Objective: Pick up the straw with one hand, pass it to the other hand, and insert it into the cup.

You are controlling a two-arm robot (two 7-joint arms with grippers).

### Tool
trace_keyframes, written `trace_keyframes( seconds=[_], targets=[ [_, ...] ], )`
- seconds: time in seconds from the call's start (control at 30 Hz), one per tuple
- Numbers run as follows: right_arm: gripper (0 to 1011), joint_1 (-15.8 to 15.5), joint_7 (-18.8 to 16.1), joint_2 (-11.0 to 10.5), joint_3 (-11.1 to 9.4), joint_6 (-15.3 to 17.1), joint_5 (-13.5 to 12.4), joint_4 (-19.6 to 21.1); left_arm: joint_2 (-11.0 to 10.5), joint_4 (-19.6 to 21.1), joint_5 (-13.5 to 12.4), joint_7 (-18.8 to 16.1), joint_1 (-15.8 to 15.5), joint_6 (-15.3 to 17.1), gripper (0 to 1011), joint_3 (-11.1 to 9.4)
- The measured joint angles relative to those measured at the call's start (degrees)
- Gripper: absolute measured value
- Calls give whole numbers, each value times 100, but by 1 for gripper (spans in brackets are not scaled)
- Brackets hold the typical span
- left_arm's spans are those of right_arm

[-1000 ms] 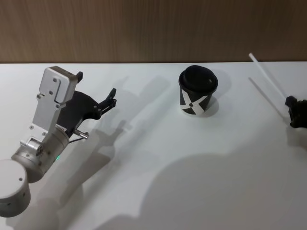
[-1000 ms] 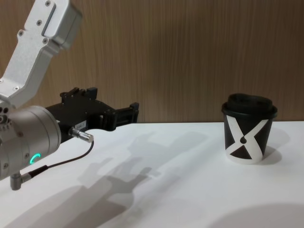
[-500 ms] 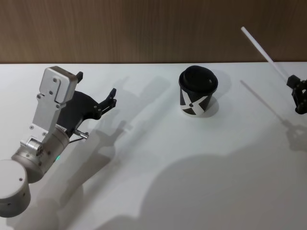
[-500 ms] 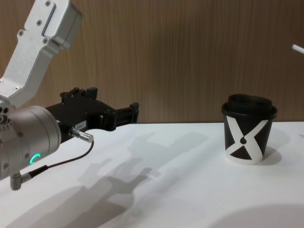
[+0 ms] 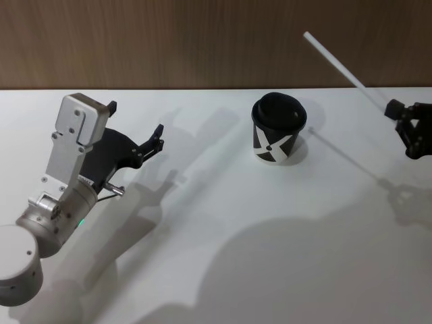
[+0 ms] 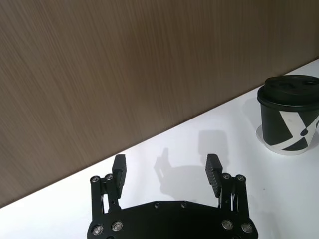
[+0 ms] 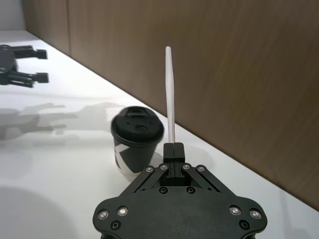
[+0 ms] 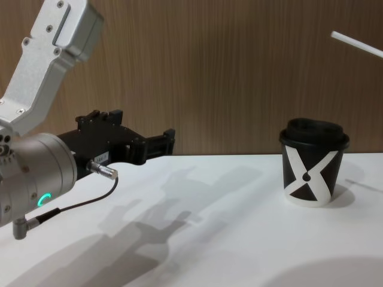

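Note:
The white straw (image 5: 337,64) slants up and leftward in the air, held at its lower end by my right gripper (image 5: 393,108), which is shut on it at the table's right side. Its free end (image 8: 353,42) shows high at the right in the chest view, and it rises from the shut fingers (image 7: 172,149) in the right wrist view. The black cup (image 5: 277,126) with a white X stands upright at centre right, below and left of the straw (image 7: 170,94). My left gripper (image 5: 138,128) hovers open and empty over the table's left side (image 6: 164,169).
A wooden wall (image 5: 202,40) runs along the back of the white table (image 5: 223,236). A thin dark cable (image 8: 78,203) hangs from the left wrist. Open table lies between the left gripper and the cup (image 8: 313,161).
The right gripper has lifted the straw off the table and carried it leftward toward the cup, its free end rising and swinging left. The left arm and cup have not moved.

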State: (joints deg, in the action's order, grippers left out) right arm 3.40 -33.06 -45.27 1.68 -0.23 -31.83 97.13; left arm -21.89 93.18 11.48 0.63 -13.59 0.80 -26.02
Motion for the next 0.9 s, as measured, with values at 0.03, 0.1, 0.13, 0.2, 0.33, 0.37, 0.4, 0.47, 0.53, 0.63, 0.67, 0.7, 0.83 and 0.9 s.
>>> trace_keyframes(
  seconds=[0.03,0.1,0.13,0.2,0.33,0.37,0.4,0.47,0.53,0.63,0.67,0.7,0.83,0.9],
  targets=[
    [0,12,-47,-6,13,0,-24,9,0,-1,0,0,0,0,1000,0],
    [0,60,-142,-21,64,5,-71,34,0,0,0,0,0,0,1000,0],
    [1,75,-177,-25,78,9,-90,41,0,0,0,0,0,0,1000,0],
    [1,128,-250,-32,131,21,-128,60,0,0,0,0,0,0,1000,-1],
    [0,211,-358,-31,223,45,-182,82,0,0,0,0,0,0,1000,-1],
    [1,234,-371,-29,247,49,-191,86,0,0,0,0,0,0,1000,-1],
    [1,269,-403,-24,282,59,-210,91,0,0,0,0,0,0,1000,0],
    [1,299,-428,-19,310,68,-228,95,0,0,0,0,0,0,1000,-1],
    [1,325,-451,-14,336,77,-240,98,0,0,0,0,0,0,1000,0],
    [1,374,-496,-7,390,87,-267,104,0,0,0,0,0,0,1000,-1],
    [1,383,-503,-5,400,88,-272,105,0,0,0,1,0,0,999,0],
    [1,399,-520,-1,418,92,-280,108,0,0,0,4,0,0,1000,0],
    [0,434,-548,4,453,102,-294,112,-5,16,5,51,0,2,1000,0],
    [0,446,-561,6,465,104,-302,113,-11,26,16,96,-2,3,1000,-1]
  ],
)
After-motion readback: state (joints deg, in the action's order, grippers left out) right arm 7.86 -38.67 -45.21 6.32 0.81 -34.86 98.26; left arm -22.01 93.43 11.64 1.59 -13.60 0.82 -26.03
